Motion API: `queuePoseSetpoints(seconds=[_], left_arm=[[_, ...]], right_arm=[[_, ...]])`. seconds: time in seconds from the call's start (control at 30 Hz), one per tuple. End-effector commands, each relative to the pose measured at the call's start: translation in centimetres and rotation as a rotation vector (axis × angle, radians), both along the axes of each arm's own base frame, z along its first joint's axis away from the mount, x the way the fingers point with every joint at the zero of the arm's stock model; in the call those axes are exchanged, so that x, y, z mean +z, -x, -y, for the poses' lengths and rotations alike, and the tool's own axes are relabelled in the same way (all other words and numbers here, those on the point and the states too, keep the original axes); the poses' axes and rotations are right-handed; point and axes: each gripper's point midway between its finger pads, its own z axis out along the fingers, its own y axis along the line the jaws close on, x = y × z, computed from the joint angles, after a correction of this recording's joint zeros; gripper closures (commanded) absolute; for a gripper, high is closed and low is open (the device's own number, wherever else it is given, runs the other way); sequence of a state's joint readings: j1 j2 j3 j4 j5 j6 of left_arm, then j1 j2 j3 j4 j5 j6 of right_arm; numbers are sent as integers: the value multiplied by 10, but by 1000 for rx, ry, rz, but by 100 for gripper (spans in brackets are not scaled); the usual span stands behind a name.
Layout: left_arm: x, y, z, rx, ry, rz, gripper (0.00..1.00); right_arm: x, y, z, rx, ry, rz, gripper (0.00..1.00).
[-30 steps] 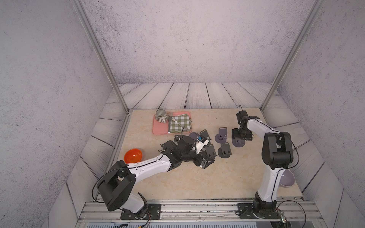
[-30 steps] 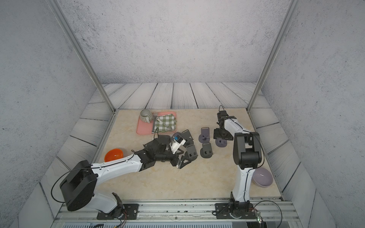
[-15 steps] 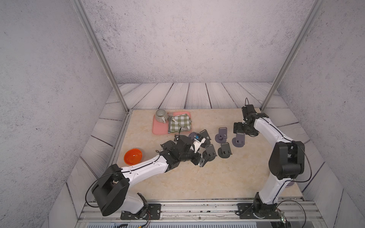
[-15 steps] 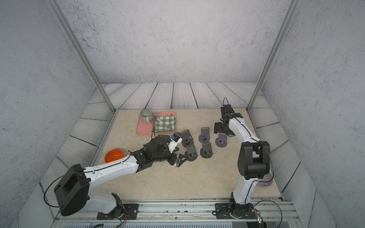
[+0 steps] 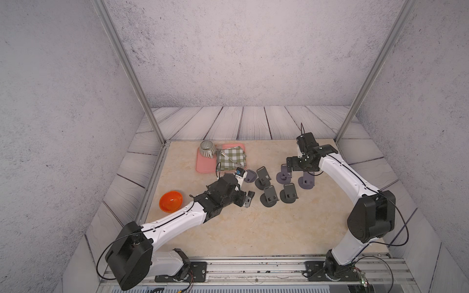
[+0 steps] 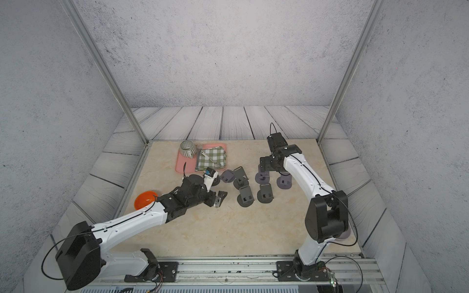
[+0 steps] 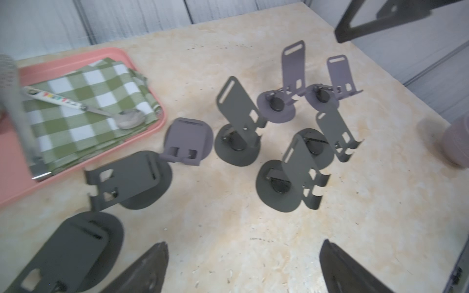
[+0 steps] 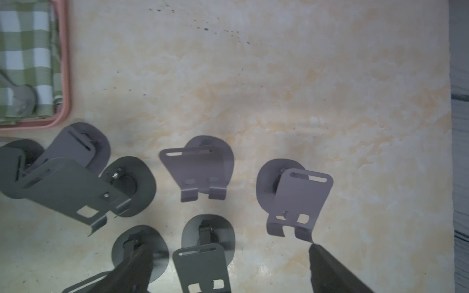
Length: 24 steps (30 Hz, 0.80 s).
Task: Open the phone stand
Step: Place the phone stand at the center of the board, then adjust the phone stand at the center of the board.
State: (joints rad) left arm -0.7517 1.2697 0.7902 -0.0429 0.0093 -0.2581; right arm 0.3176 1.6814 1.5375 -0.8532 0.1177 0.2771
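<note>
Beige tabletop (image 5: 253, 228), phone stands (image 7: 291, 177), left gripper (image 7: 245, 243) and right gripper (image 8: 228, 248) (both) wide apart

Bare tabletop (image 5: 279, 233) beside clustered stands (image 5: 269, 196)

phone stands (image 5: 269, 196) cluster mid-table, right of the tray (image 5: 203, 165); bowl (image 5: 171, 201) left, on the table (image 5: 253, 228)

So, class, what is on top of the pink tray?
A striped mug, and a folded green checked cloth with a spoon lying on it. Whatever is under the cloth is covered.
</note>
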Motion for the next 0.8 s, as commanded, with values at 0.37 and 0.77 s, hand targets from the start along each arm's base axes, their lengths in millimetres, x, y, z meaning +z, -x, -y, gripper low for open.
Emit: queuePoseSetpoints(seconds=[0.37, 0.77], left_arm=[[-28, -29, -80, 273, -169, -25, 2], [-56, -70, -135, 504, -136, -108, 0]], right_arm=[[26, 41, -113, 263, -225, 29, 1], [30, 71, -166, 386, -336, 48, 8]])
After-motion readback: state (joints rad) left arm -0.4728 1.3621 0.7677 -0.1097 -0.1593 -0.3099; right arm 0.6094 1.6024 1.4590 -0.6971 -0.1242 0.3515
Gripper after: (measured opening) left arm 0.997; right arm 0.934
